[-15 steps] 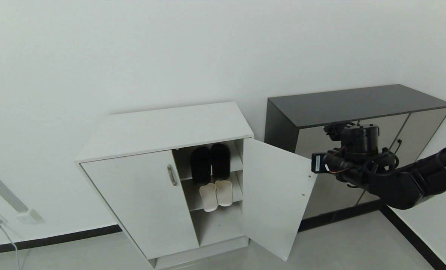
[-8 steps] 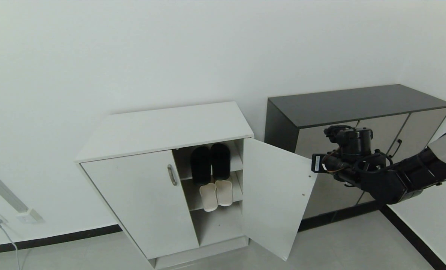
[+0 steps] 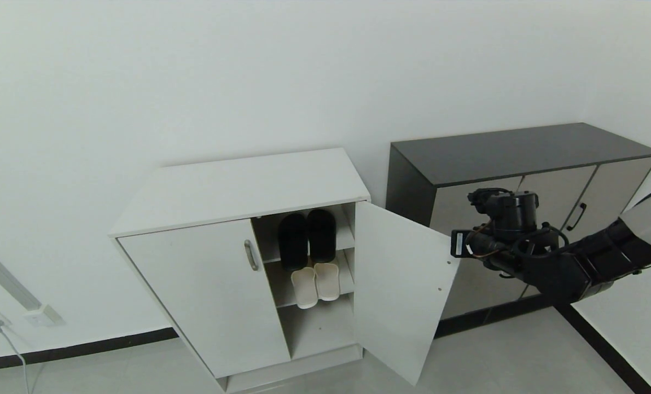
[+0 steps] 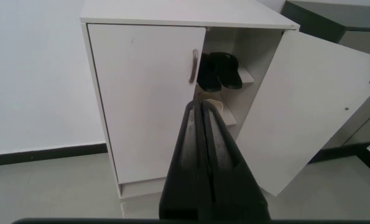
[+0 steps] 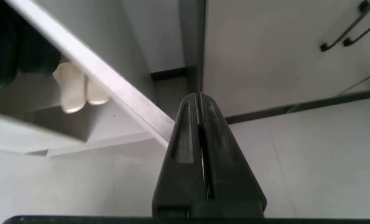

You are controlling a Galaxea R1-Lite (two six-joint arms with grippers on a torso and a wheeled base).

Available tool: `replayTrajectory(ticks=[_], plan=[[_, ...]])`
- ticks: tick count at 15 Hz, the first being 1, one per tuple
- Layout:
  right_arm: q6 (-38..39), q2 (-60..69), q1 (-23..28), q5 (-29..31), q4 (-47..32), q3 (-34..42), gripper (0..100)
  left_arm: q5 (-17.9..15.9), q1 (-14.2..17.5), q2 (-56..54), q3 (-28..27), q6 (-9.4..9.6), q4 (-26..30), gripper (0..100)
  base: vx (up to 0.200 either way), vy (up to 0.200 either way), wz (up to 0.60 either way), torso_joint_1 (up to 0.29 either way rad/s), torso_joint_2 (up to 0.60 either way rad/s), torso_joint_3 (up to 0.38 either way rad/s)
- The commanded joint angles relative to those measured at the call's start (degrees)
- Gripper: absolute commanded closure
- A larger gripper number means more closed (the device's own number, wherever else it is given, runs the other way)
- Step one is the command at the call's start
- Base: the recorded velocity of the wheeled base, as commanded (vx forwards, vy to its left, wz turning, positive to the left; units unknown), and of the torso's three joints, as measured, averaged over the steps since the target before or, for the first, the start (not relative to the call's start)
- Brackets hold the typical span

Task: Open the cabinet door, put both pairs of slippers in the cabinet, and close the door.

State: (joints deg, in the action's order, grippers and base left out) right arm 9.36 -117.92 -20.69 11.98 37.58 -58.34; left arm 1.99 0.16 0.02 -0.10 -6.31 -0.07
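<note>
Open cabinet (image 3: 238, 189) holds black slippers (image 3: 307, 238) above white slippers (image 3: 315, 284); both pairs of jaws pressed together.

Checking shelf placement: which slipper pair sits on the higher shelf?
The black pair. It sits one level up, directly above the white pair, in the open side of the cabinet.

Cabinet (image 3: 238, 189) against the wall: its left door (image 3: 205, 295) lay flat across the front, and the cabinet door (image 3: 402, 284) on the right stood swung out toward me. In the opening, the upper pair of slippers (image 3: 307, 236) lay on the top shelf, with the lower pair of slippers (image 3: 315, 282) on the shelf directly beneath. A second cabinet (image 3: 517, 148) stood to the right. My right gripper (image 3: 455, 243) was at the open door's free edge, between the two cabinets.
</note>
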Motion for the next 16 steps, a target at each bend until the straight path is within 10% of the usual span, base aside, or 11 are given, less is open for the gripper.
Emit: replayTrajectory(ticks=[1, 7, 16], plan=[[0.0, 2.3, -2.4, 0.1, -0.1, 1.9, 100, 0.0, 0.0, 0.1, 0.0, -0.01, 0.0, 100, 0.0, 0.0, 0.0, 0.0, 0.0, 0.0], [-0.2, 9.7, -15.0, 2.0, 0.6, 9.5, 100, 0.0, 0.0, 0.0, 0.0, -0.01, 0.0, 100, 0.0, 0.0, 0.0, 0.0, 0.0, 0.0], [-3.0, 9.5, -16.4, 0.8, 6.4, 13.7, 100, 0.0, 0.0, 0.0, 0.0, -0.01, 0.0, 100, 0.0, 0.0, 0.0, 0.0, 0.0, 0.0]])
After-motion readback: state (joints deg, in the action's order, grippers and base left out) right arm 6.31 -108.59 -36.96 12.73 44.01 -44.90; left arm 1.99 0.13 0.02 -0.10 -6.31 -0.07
